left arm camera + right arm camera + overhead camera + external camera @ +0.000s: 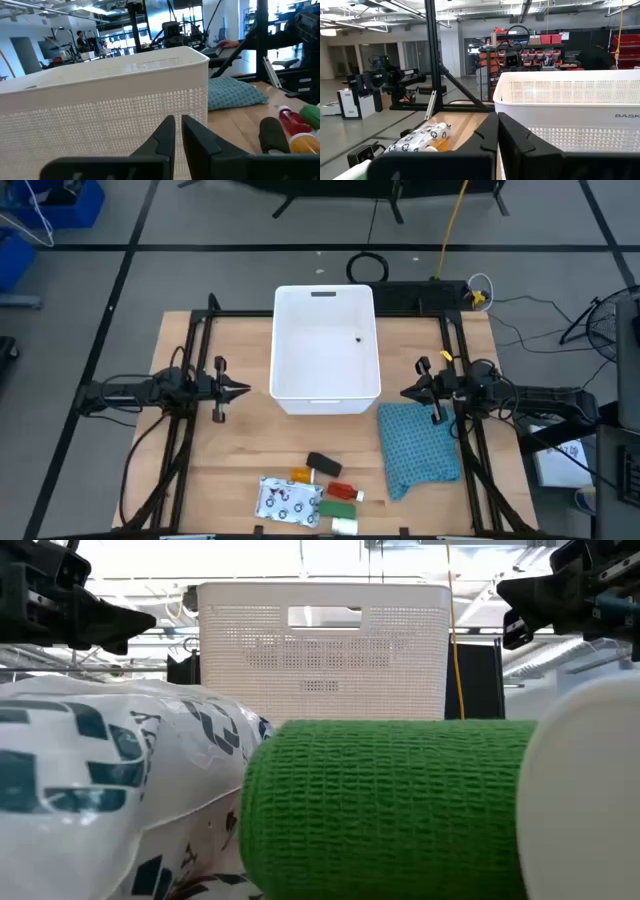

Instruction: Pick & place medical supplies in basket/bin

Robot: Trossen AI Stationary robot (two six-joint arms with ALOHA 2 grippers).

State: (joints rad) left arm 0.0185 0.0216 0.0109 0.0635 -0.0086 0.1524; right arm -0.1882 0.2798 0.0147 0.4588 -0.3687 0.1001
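The basket [327, 352] is a white rectangular plastic tub with rounded corners, finely perforated walls and a dark handle slot at its far rim. It stands at the middle of the table [230, 450], a light wood-grain surface.

The left gripper [240, 390] hangs beside the basket's left wall, jaws narrowed to a thin gap, holding nothing. The right gripper [408, 393] hangs beside the basket's right wall, jaws likewise nearly closed and empty.

The supplies lie grouped at the near table edge, well apart from the basket:
- flat white packet [287, 500], glossy, with dark prints
- green roll [335, 508], with a woven surface texture in the low view
- black cylinder [324, 465]
- red tube [343, 492]
- orange bottle [301, 475]

A blue knitted cloth [417, 444] lies crumpled below the right gripper.

Beyond the table is a grey floor with cables [366, 268] and blue bins [60, 205].
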